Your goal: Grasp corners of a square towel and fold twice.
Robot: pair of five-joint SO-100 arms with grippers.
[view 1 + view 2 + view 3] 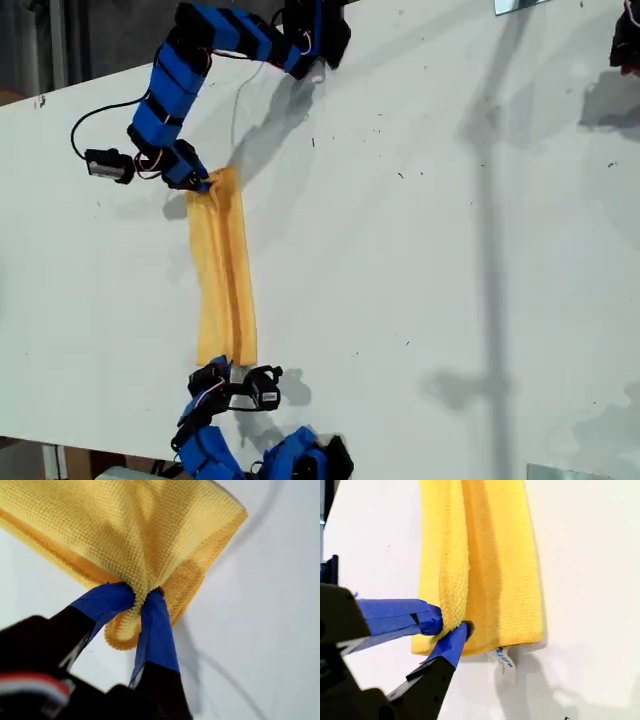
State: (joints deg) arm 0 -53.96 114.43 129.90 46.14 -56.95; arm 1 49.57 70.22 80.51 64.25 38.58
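Overhead, my first claw [139, 597]: blue-taped tips pressed together on a bunched end of the towel [150, 530], fabric puckering into the pinch; a rounded hemmed corner [121, 636] curls just below the tips.
My second claw [452, 625]: tips closed on the towel's [485, 555] opposite short end, biting the folded edge near one side of the strip.
White tag [503, 661]: sticks out from under that same end, lying on the worktop beside my second claw.
Towel's place: folded into a narrow band [225, 280] on the white worktop [450, 250], towards the exterior view's left, stretched between my first claw [200, 182] and my second claw [228, 372].
Long axis: runs top to bottom in the exterior view, leaning slightly, the upper end nearer that view's left.
Ends: upper end gathered narrow at my first claw; lower end flat and wider.
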